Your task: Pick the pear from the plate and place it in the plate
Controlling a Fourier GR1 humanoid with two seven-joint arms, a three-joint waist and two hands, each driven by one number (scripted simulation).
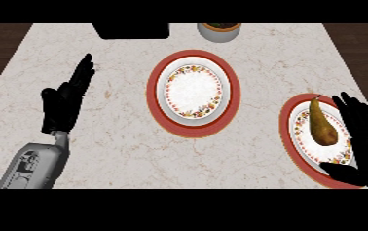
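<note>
A brownish-yellow pear (322,124) lies on the red-rimmed plate (290,130) at the right edge of the counter, stem pointing away from me. My right hand (354,117) is spread around that plate, fingers straight along the pear's right side and the thumb (343,172) below it, not closed on the fruit. A second red-rimmed plate (193,92) with a floral white centre sits in the middle and holds nothing. My left hand (68,98) rests open at the left, fingers pointing away from me.
A grey pot with dark contents (219,30) stands at the counter's far edge, behind the middle plate. A black block (133,30) sits to its left. The marble counter (115,142) shows dark floor past its far corners.
</note>
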